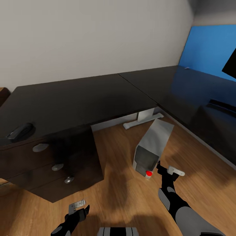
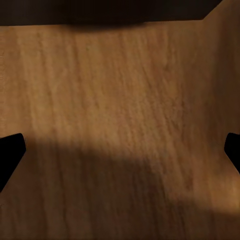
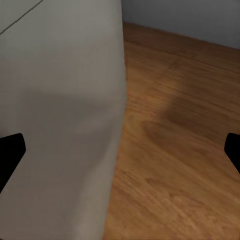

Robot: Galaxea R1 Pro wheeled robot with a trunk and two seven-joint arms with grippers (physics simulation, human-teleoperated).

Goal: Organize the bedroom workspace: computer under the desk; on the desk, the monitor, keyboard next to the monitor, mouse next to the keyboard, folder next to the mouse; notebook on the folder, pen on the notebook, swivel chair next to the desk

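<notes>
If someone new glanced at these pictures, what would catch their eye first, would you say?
Probably the computer, a grey tower standing on the wooden floor in the open, in front of the black L-shaped desk. Next, the right gripper, open, close beside the tower's front, and the bright blue back panel at far right.

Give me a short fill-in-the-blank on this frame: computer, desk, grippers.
1. The computer stands on the wooden ____, out in the open rather than under the desk.
2. The gripper nearest the computer is the ____ gripper.
3. Both it and the left gripper have their jaws ____, holding nothing.
4. The desk's drawer unit shows ____ handles.

Missing: floor; right; open; three
</notes>
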